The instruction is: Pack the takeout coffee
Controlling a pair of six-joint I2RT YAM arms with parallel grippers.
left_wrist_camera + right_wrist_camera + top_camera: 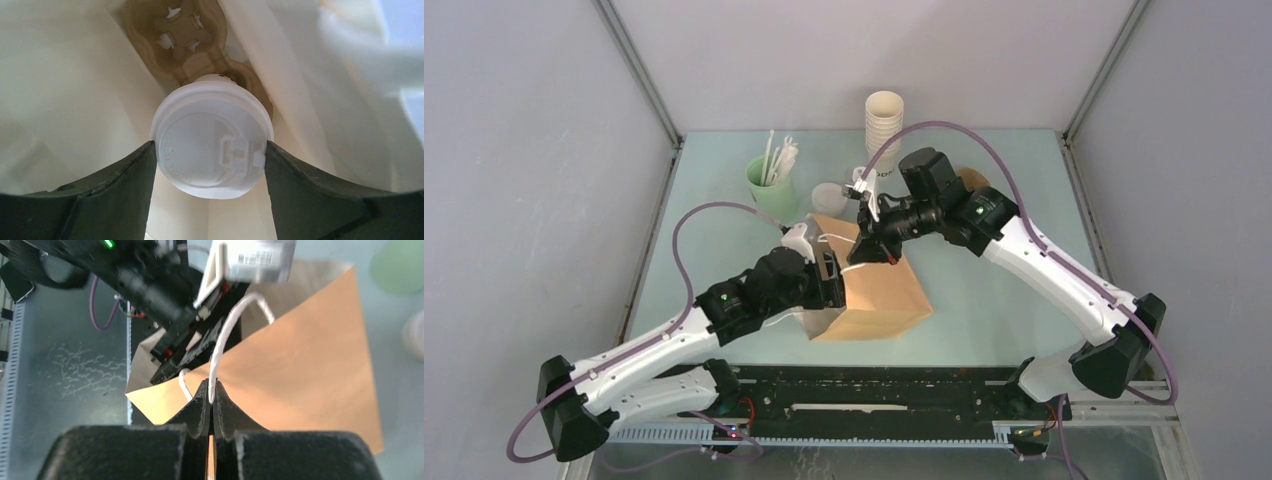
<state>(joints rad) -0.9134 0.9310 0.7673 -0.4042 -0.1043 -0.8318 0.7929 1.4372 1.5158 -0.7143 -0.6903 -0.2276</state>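
Pale green table (1004, 290), smooth and matte. Mid-table, a brown paper bag (884, 295): stiff creased panels, white inside, mouth turned toward the left arm. From overhead, bag contents hidden behind the left wrist. From the left wrist only: left gripper (210, 150) deep inside the bag, dark fingers (125, 180) spread wide and pressing both sides of a round lid rim, clamping the takeout coffee (212, 125). Below it on the bag floor, a moulded brown pulp carrier (185, 45) with cross-cut pockets. Whether the cup is seated in a pocket, cannot tell. Right gripper (211, 390) pinched fully together on the bag's white cord handle (225, 330), clearest from the right wrist. Lid: white plastic, embossed ring, raised sip tab.
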